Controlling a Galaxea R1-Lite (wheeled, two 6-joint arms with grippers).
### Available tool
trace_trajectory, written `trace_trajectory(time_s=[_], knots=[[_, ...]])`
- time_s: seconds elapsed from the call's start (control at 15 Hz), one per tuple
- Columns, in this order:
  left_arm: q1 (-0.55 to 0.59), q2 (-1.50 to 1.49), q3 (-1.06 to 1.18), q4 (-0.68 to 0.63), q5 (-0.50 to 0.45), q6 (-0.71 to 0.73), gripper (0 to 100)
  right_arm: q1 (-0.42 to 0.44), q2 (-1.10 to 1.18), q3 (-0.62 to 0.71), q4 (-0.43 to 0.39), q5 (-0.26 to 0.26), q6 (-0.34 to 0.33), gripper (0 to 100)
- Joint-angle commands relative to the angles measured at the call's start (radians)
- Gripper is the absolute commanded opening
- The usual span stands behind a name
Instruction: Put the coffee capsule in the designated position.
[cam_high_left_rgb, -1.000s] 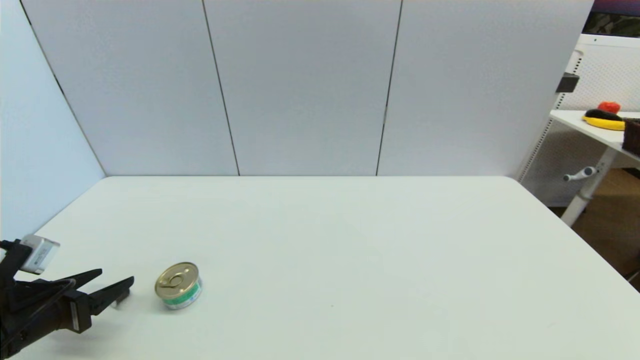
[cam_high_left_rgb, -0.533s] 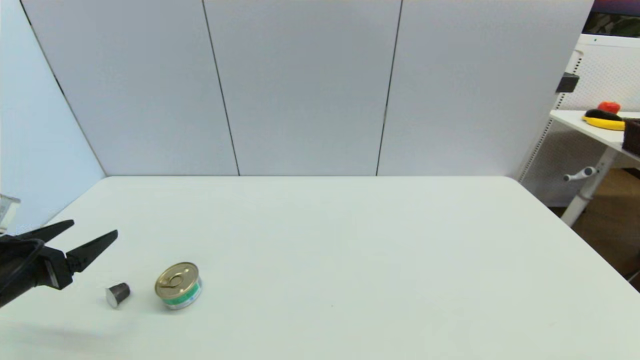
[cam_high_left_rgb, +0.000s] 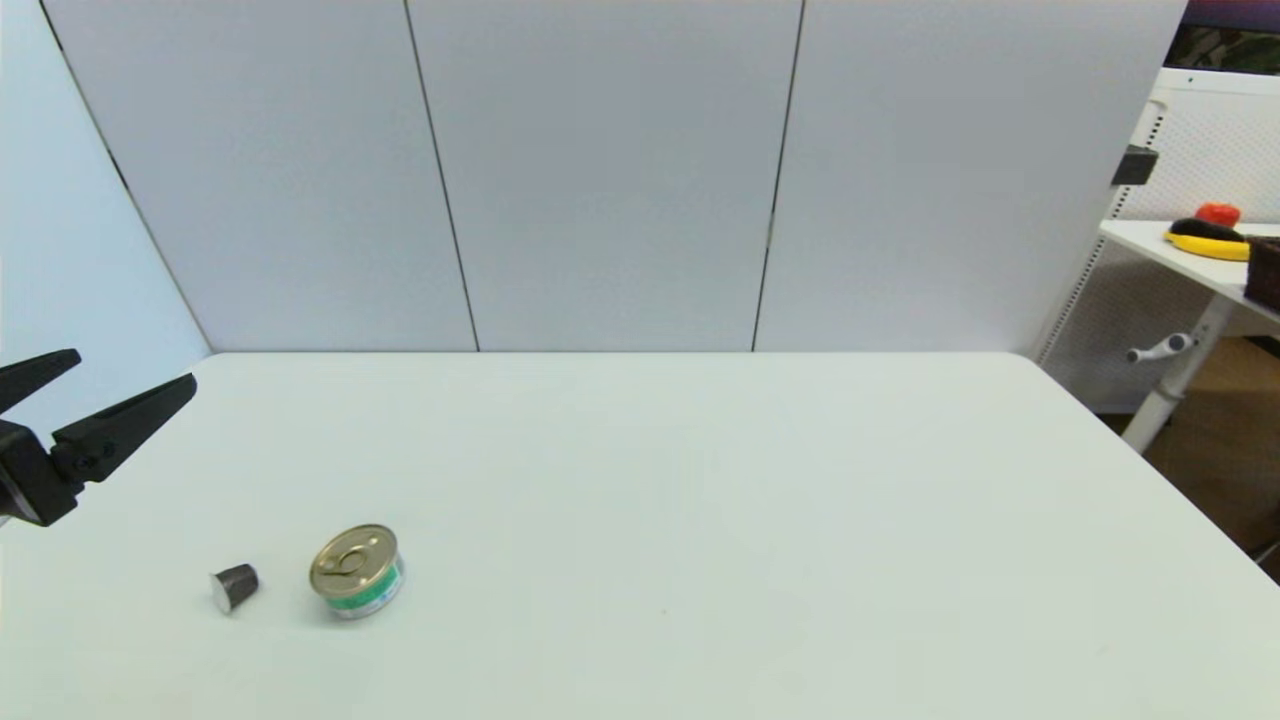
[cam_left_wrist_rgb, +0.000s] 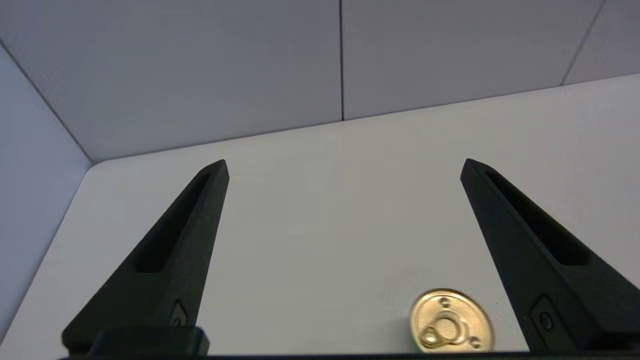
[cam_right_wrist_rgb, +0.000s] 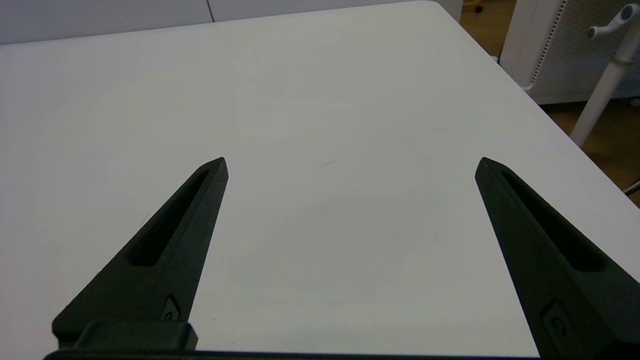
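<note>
The coffee capsule, a tiny dark cone with a silver foil face, lies on its side on the white table at the front left, just left of the tin. My left gripper hangs open and empty above the table's left edge, well above and behind the capsule. Its wrist view shows the gripper with both fingers spread wide and no capsule. My right gripper is open over bare tabletop and is out of the head view.
A gold-lidded, green-labelled round tin can stands next to the capsule; its lid shows in the left wrist view. Grey panels wall the table's back and left. A side desk with fruit stands at the far right.
My left gripper has let go of the capsule, which now lies on the table, and has risen and drawn back to the left, staying open. The tin has not moved.
</note>
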Motion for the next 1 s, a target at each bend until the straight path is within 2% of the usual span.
trace_trajectory(time_s=[0.07,0.33,0.6,1.0], knots=[[-0.105,-0.275,0.055,0.15,0.059,-0.004,100,0.0,0.001,0.0,0.0,-0.001,0.001,100],[-0.191,-0.496,0.093,0.262,0.076,-0.022,100,0.0,0.001,0.0,0.0,-0.001,0.001,100],[-0.285,-0.67,0.174,0.276,0.191,-0.07,100,0.0,0.001,0.0,0.0,-0.001,0.001,100],[-0.3,-0.81,0.328,0.276,0.199,-0.073,100,0.0,0.001,0.001,0.0,-0.001,0.001,100]])
